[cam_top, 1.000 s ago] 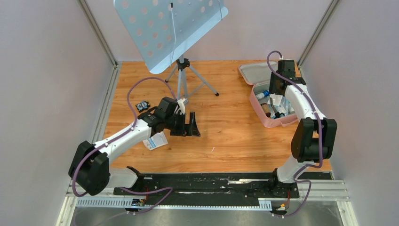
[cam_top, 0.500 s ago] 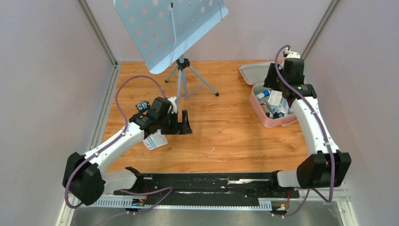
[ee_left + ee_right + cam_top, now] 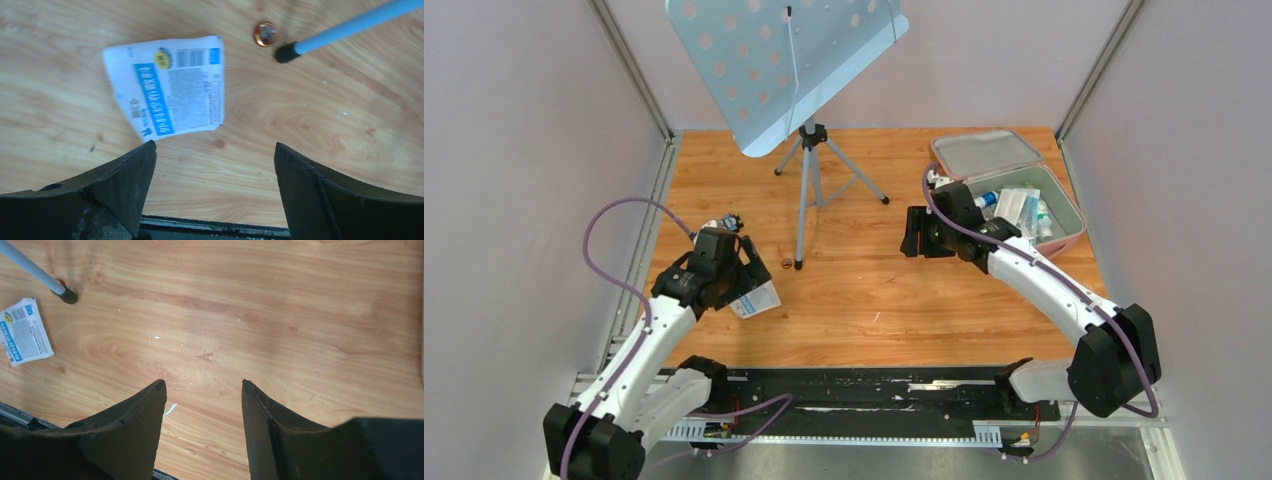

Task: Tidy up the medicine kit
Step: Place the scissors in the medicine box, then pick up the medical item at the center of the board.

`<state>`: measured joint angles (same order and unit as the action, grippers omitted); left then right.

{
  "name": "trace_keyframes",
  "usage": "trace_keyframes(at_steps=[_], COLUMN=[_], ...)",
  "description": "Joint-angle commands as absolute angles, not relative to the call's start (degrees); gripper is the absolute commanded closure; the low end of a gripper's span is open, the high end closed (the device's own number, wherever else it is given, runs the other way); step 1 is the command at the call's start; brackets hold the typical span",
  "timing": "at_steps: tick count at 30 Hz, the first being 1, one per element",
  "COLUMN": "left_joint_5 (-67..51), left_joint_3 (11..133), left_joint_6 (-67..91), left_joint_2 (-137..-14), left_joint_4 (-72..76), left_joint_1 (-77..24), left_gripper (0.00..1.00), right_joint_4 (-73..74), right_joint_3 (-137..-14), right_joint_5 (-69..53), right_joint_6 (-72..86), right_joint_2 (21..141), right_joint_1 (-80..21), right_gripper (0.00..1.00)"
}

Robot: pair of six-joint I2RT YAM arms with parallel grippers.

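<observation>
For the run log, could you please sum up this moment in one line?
left claw: open, by packet | right claw: open, empty, over table | medicine kit: open, partly filled

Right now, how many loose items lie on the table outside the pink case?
3: the blue-white packet beside the left gripper, a small round gold piece by the stand's foot, and a small dark item just beyond that gripper. The arms may hide others.

Likely a robot lab cell, plain walls (image 3: 514,150), aluminium framing (image 3: 631,68)
</observation>
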<state>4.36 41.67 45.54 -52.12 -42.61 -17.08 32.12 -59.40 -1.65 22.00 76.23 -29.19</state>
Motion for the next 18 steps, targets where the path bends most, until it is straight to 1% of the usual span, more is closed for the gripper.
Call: trace_keyframes(at_steps=[1, 4, 7, 10, 15, 18], left_joint_5=[14.87, 15.91, 13.96, 13.21, 13.52, 13.57], left_joint_3=[39.33, 35.25, 31.5, 27.56, 24.33, 22.07], left_joint_6=[56.78, 59.47, 61.4, 63.62, 64.5, 64.32], left_joint_2=[-47.49, -43.94, -42.11, -41.75, -40.64, -42.02], left_joint_4=[-49.38, -48.16, -44.82, -41.79, -37.71, -33.86], left_joint_1=[-15.5, -14.75, -13.77, -13.39, -13.12, -12.67], left_gripper=[0.06, 0.1, 0.14, 0.17, 0.21, 0.28], right_joint_4=[29.18, 29.2, 29.18, 29.19, 29.02, 29.0], right_joint_3=[-58.7, -58.39, -58.45, -58.37, -57.36, -57.2], right_joint_5=[-1.55, -0.76, -0.81, -1.29, -1.23, -1.36], right_joint_6=[24.99, 24.48, 24.26, 24.42, 24.74, 24.74], right_joint_2=[75.75, 75.35, 75.53, 75.77, 75.29, 75.49], right_joint_1=[-29.97, -29.93, -30.0, -29.97, -29.97, -29.97], right_gripper=[0.44, 0.44, 0.44, 0.44, 0.44, 0.44])
